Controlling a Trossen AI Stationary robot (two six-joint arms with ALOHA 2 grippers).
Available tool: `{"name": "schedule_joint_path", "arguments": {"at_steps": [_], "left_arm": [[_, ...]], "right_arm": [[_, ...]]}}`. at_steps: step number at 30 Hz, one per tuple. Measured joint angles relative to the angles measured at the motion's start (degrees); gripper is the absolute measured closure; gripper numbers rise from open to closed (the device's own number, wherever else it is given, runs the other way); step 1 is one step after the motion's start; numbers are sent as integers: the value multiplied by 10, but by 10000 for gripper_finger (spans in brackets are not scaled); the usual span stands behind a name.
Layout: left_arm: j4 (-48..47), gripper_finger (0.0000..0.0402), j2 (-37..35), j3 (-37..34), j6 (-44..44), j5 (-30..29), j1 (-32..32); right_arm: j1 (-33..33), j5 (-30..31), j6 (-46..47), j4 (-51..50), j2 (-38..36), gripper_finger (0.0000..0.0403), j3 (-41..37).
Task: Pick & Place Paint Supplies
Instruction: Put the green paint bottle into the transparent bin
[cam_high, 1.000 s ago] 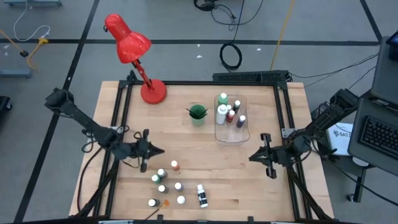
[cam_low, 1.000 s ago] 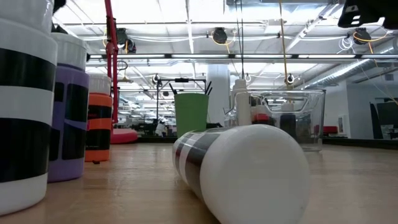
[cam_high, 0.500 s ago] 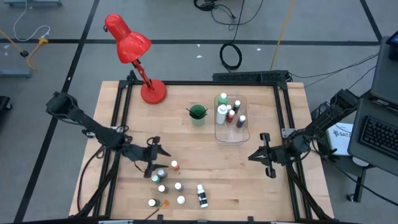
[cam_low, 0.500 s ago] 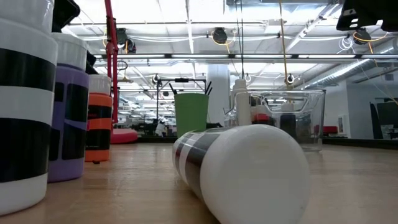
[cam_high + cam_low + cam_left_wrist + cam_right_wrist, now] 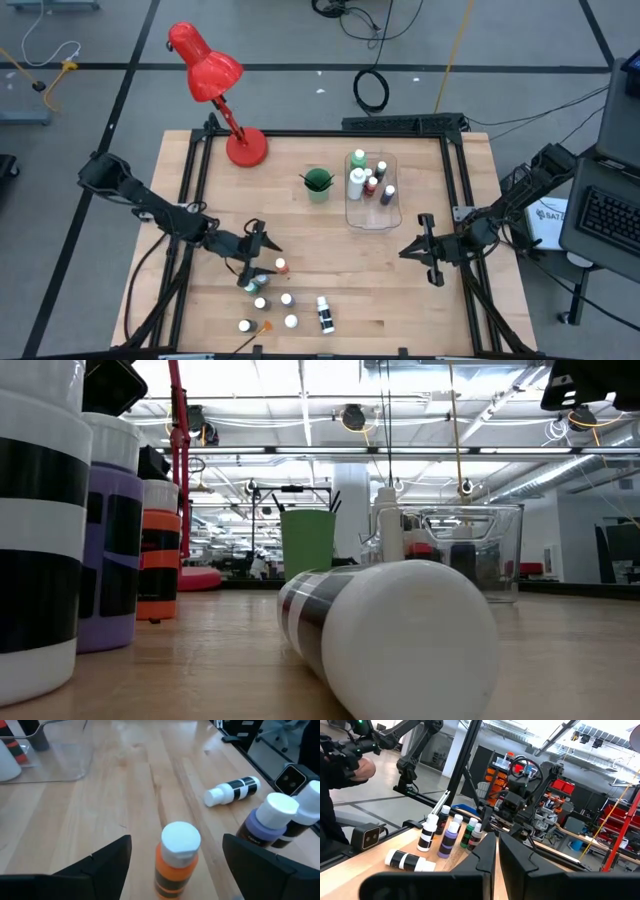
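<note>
Several bottles are standing in the clear bin point(image 5: 372, 215); about seven are waiting on the table point(image 5: 400, 290). The left gripper point(image 5: 172, 860) is hovering, fingers spread wide, around the orange bottle point(image 5: 176, 859), not gripping. The right gripper point(image 5: 418, 250) is idling beside the bin, fingers clenched, empty.

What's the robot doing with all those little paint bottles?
It's putting paints away. The left gripper is open around an orange paint bottle standing on the table, not gripping it yet. Some bottles already sit in the clear bin. The right gripper waits, shut, at the table's right.
</note>
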Motion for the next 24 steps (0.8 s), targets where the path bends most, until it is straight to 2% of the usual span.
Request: {"name": "schedule_joint_path", "arguments": {"at_steps": [7, 17, 20, 24], "left_arm": [[8, 107, 3, 0, 11, 1, 0], [-22, 105, -75, -1, 28, 4, 0], [-59, 103, -111, 12, 9, 43, -7], [-166, 105, -161, 53, -7, 94, -46]], "right_arm": [[0, 0, 1, 1, 0, 387, 0], [0, 0, 0, 0, 0, 387, 0], [0, 0, 1, 0, 0, 387, 0], [0, 0, 0, 0, 0, 387, 0]]}}
